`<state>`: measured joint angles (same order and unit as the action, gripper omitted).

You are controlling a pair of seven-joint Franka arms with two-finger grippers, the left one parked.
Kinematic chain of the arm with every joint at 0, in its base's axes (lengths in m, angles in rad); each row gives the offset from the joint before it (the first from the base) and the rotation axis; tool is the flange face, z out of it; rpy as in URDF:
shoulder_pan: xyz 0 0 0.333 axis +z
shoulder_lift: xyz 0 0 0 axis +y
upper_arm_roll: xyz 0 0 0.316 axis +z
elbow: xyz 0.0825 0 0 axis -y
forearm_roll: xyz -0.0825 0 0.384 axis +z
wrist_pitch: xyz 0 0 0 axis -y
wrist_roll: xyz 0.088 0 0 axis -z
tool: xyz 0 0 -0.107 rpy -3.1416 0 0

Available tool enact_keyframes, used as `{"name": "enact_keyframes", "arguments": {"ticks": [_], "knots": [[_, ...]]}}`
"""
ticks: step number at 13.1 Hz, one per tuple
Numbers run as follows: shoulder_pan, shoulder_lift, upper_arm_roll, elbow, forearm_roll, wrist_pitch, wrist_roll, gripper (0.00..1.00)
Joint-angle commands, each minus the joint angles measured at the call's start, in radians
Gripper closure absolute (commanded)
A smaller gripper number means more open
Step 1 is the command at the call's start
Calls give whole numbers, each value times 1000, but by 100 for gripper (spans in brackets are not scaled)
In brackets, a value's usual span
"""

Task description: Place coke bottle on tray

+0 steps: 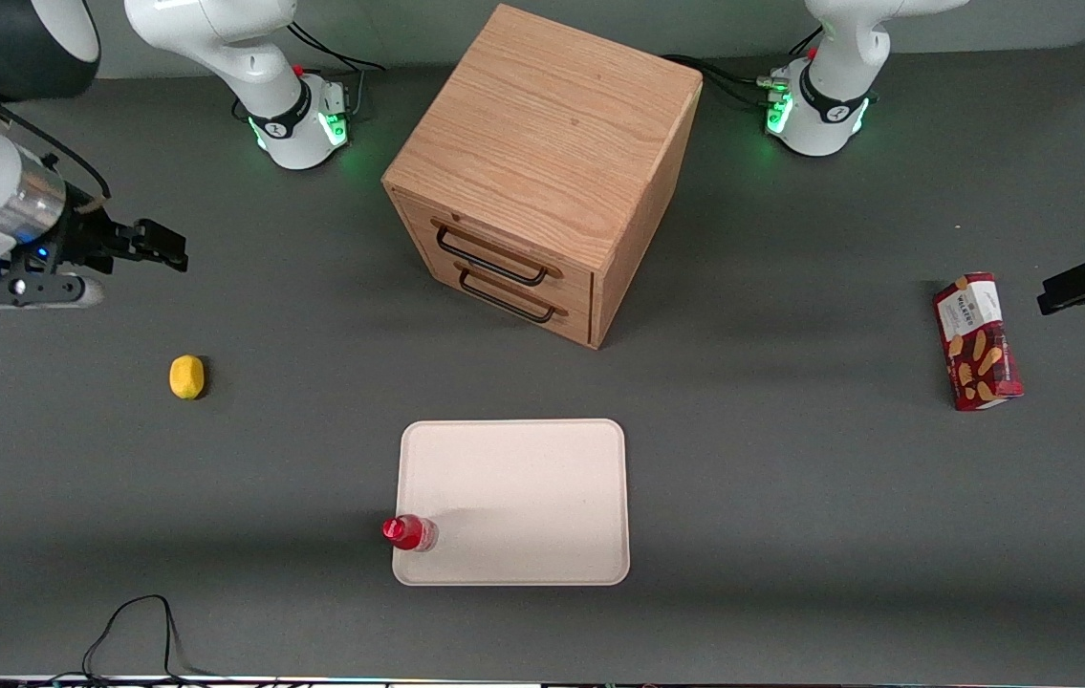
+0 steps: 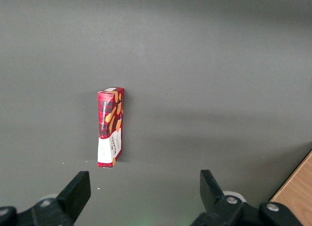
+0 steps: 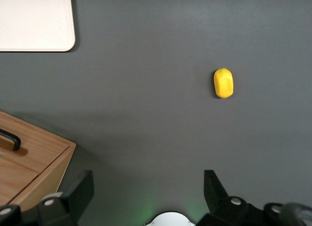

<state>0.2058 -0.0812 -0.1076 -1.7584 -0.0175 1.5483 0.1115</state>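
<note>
Coke bottle point(image 1: 408, 532) on tray point(image 1: 523, 487) (gripper point(image 1: 155, 245) apart)

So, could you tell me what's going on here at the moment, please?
Nothing is being held. The coke bottle stands upright on the tray, at a corner near the front camera. The gripper hangs open and empty above the table toward the working arm's end, farther from the camera than the lemon, well away from the bottle.

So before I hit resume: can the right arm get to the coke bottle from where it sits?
Probably yes. The coke bottle stands upright at the tray corner; only the lemon lies between it and the open tool.
</note>
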Motion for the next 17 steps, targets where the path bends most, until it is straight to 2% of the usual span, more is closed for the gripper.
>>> {"name": "enact_keyframes", "arguments": {"ticks": [1, 6, 17], "knots": [[44, 46, -49, 86, 10, -37, -18, 0], [-43, 52, -26, 114, 25, -71, -84, 0], [-137, 49, 60, 123, 37, -120, -112, 0]]}}
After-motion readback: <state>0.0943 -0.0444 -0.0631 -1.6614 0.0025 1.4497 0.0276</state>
